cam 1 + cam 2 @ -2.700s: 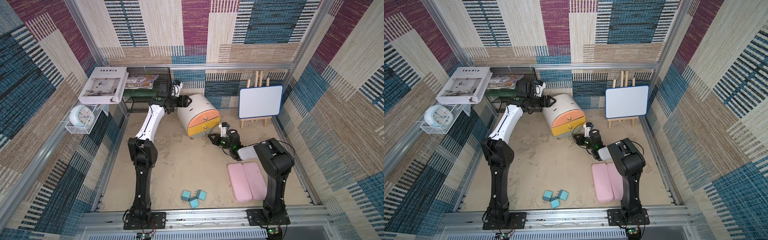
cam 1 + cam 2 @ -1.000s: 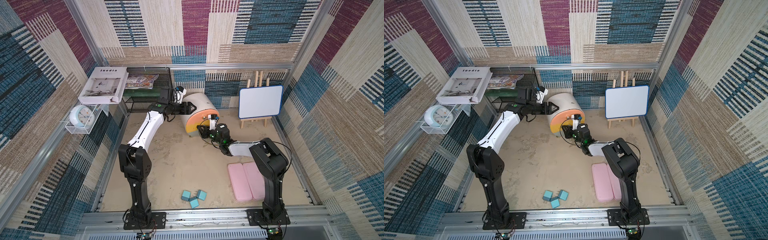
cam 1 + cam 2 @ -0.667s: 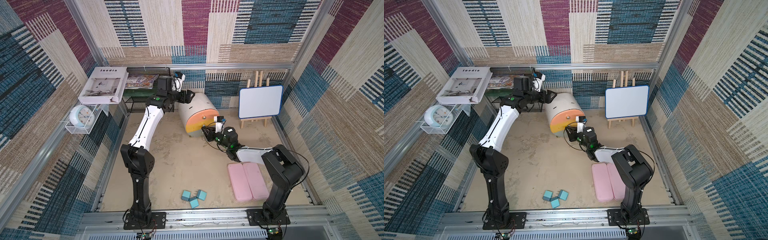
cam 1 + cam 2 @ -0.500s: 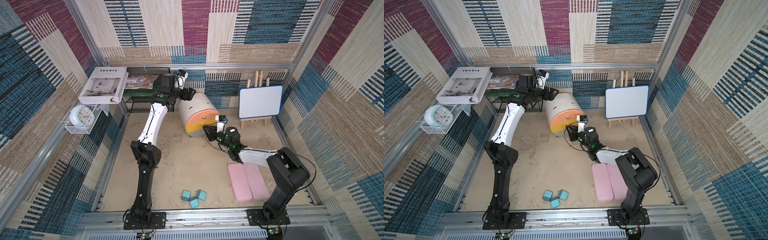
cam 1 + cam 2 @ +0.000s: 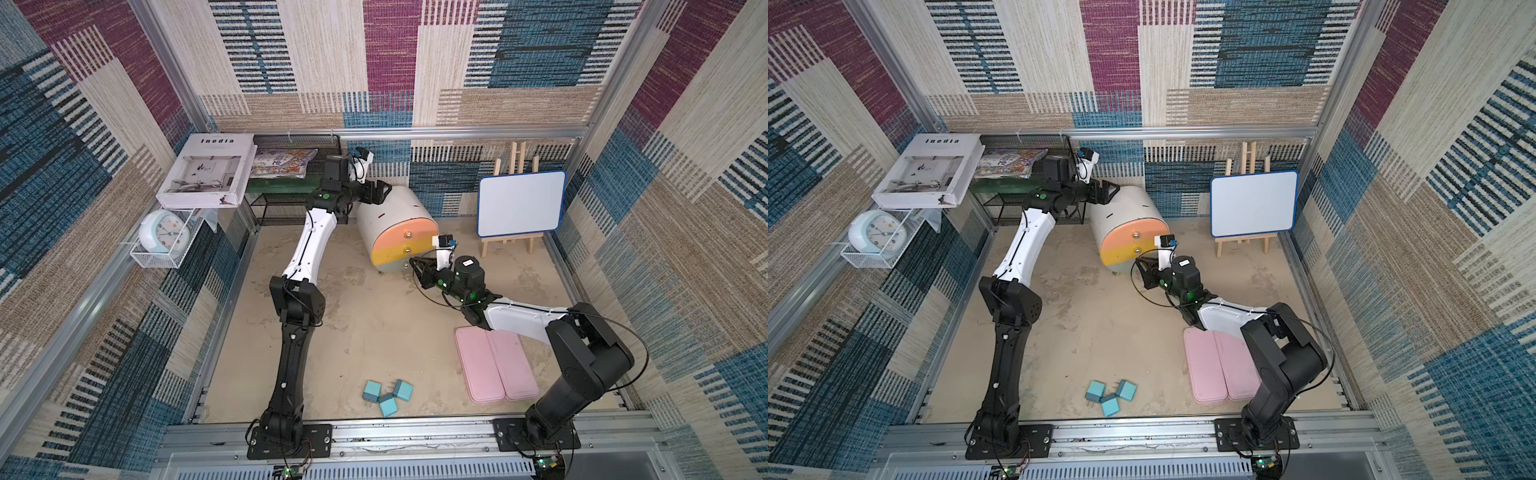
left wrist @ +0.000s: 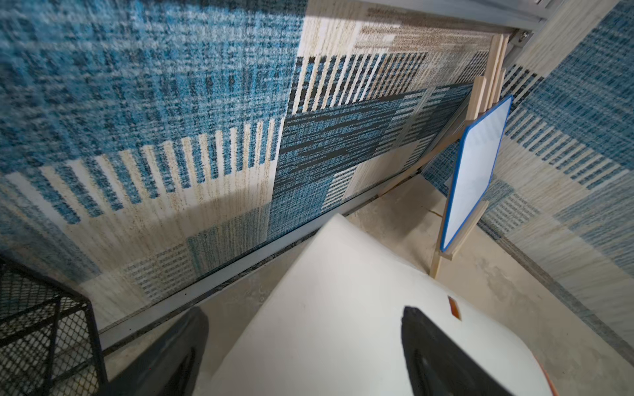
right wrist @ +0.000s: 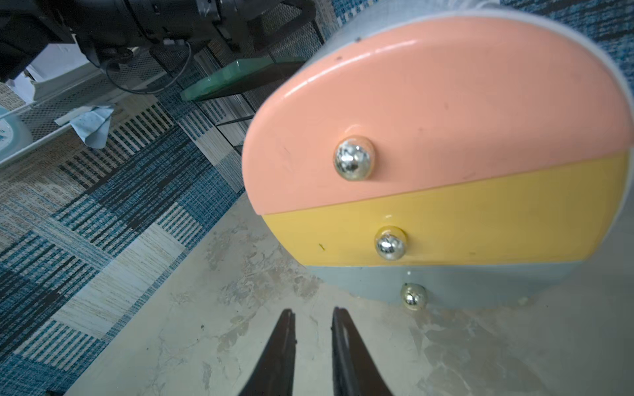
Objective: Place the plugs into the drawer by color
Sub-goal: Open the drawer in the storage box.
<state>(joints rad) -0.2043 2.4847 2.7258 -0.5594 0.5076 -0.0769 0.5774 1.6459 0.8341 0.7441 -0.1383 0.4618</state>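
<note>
Item, drawer (image 5: 395, 220): is standing on the desk (image 5: 365, 328) near the back wall, between the black wire shelf (image 5: 286, 203) and the whiteboard easel (image 5: 519, 203). Its peach, yellow and grey fronts are sitting flush and facing the right arm.

Item, left end effector (image 5: 383, 192): is hovering at the drawer's white rear. In the left wrist view its fingers (image 6: 178, 353) are standing wide apart to either side of the shell. I cannot tell whether they are touching it.

Item, right end effector (image 7: 313, 310): is pointing at the drawer fronts, low and just short of the grey one. Its fingers are lying nearly together with a slim gap, and nothing is sitting between them.

Item, three blue plugs (image 5: 387, 405): are lying bunched together near the desk's front edge, well apart from the drawer.

Item, two flat pink cases (image 5: 494, 365): are lying side by side under the right arm.
</note>
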